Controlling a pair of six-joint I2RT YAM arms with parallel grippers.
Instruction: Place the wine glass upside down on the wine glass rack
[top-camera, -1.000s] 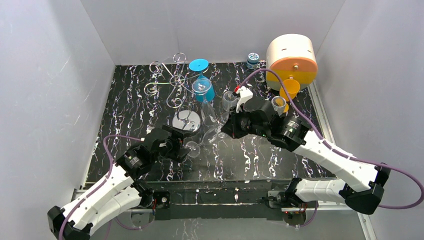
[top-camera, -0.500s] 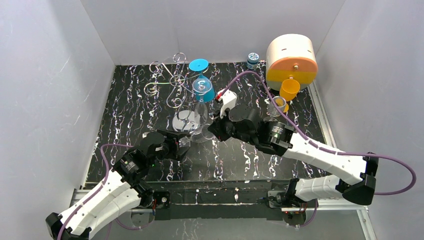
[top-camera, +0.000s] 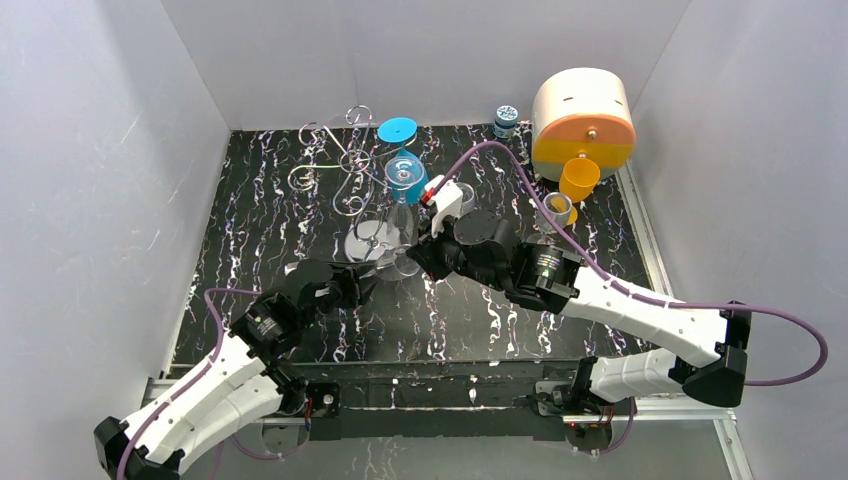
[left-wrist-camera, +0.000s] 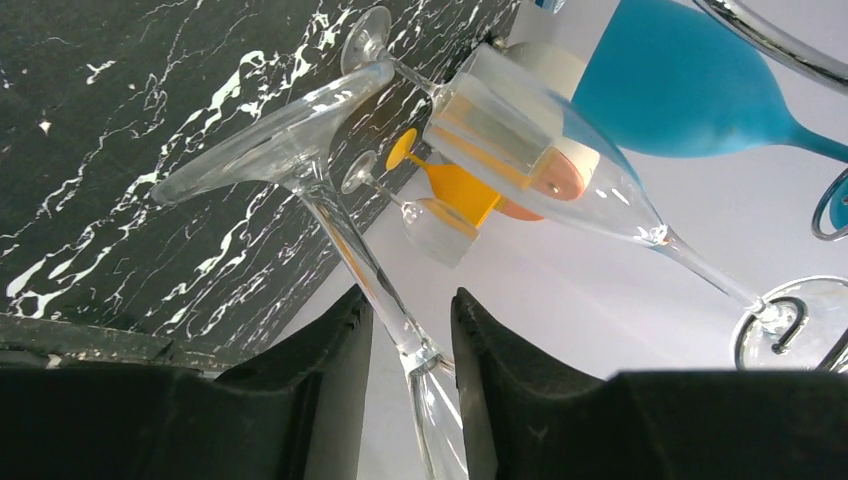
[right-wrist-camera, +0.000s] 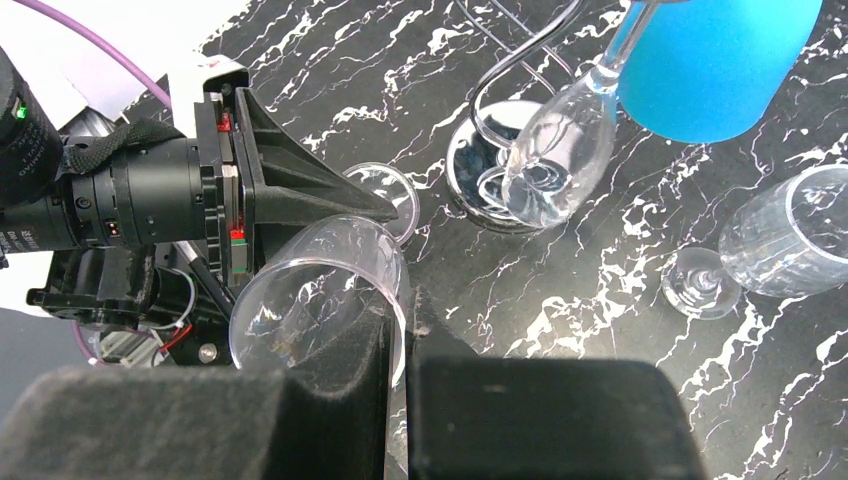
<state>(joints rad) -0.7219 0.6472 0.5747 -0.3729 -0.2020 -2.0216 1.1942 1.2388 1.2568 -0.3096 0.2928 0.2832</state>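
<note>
The wine glass rack (top-camera: 345, 170) is a silver wire stand with a round chrome base (top-camera: 372, 240) at the back left. A blue glass (top-camera: 405, 180) and a clear glass (right-wrist-camera: 555, 160) hang on it upside down. My right gripper (right-wrist-camera: 400, 300) is shut on the rim of another clear wine glass (right-wrist-camera: 320, 290), held tilted just in front of the base. My left gripper (left-wrist-camera: 412, 300) is open with its fingers on either side of that glass's stem (left-wrist-camera: 350, 240). The stem rests against one finger, and the foot (left-wrist-camera: 270, 140) lies past the fingertips.
Another clear glass (right-wrist-camera: 780, 230) stands on the black marbled mat (top-camera: 300, 230) to the right of the rack. A cream and orange drum (top-camera: 585, 115), an orange cup (top-camera: 578, 178), a small glass (top-camera: 558, 208) and a blue-capped bottle (top-camera: 506, 120) stand at the back right. White walls surround the mat.
My right gripper has carried the clear glass left, up to the rack's base. My left arm has barely moved, its fingers staying at the stem.
</note>
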